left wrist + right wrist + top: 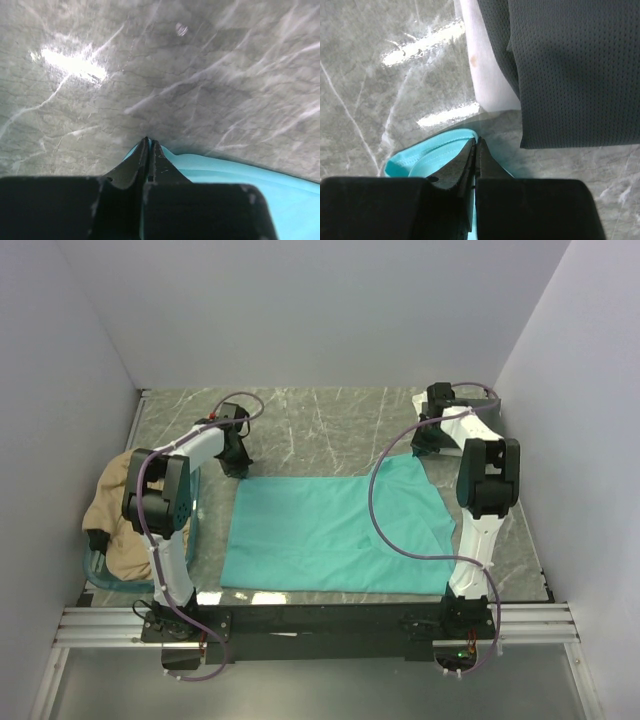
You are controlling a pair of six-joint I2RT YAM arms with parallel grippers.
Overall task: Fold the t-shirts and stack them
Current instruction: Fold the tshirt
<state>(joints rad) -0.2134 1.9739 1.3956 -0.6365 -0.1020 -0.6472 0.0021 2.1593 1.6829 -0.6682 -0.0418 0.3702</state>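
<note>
Pinching teal t-shirt far edge, left tool and right tool clamped; we judge fold unfinished, tan t-shirt waiting.

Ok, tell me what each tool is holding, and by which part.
Both pinch the teal t-shirt: the left tool grips its far-left corner, the right tool its far-right corner.

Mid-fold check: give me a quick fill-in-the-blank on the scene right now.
The spread-out shirt is coloured ____.
The tan shirt lies heaped in the ____.
The grey shirt lies on the ____.
The left hand and right hand are both ____ on the spread-out shirt's far corners.
Missing: teal; basket; white shirt; shut.
</note>
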